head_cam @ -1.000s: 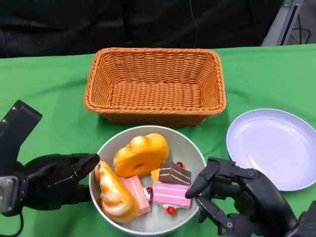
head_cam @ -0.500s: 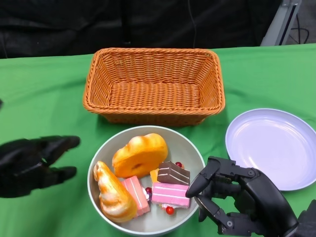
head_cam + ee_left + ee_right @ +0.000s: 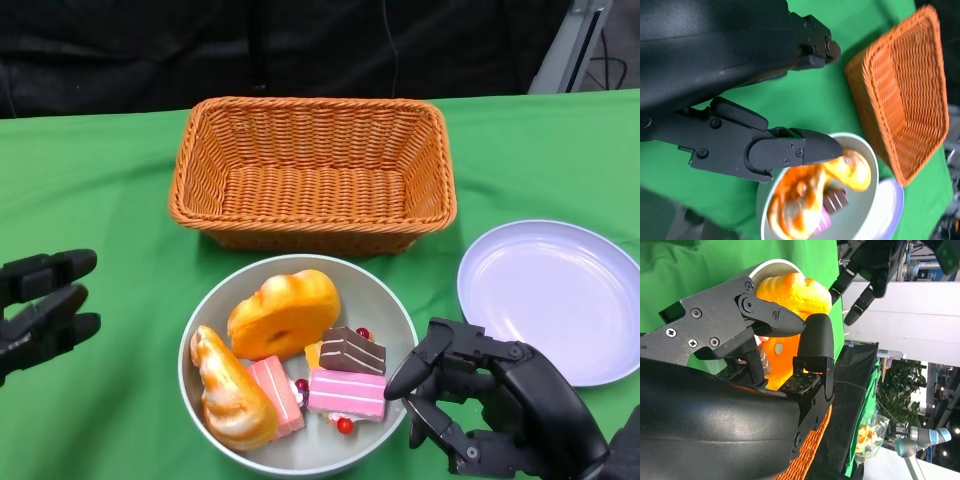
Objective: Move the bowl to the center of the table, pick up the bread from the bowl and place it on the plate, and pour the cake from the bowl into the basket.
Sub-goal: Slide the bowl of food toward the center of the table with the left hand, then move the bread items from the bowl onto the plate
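Right hand: your fingers were shut, holding nothing, just beside the bowl rim.
Left hand: released, well apart from the bowl.
Bread: lay in the bowl among cake pieces.
Risk: you could nudge the bowl or snag cake.
Desk: green cloth; basket, plate near.

Bowl between the two hands, basket behind it

The bowl sits on the surface just left of the right hand and well right of the left hand. In it lie bread and cake. The basket stands behind the bowl; the plate lies behind the right hand.
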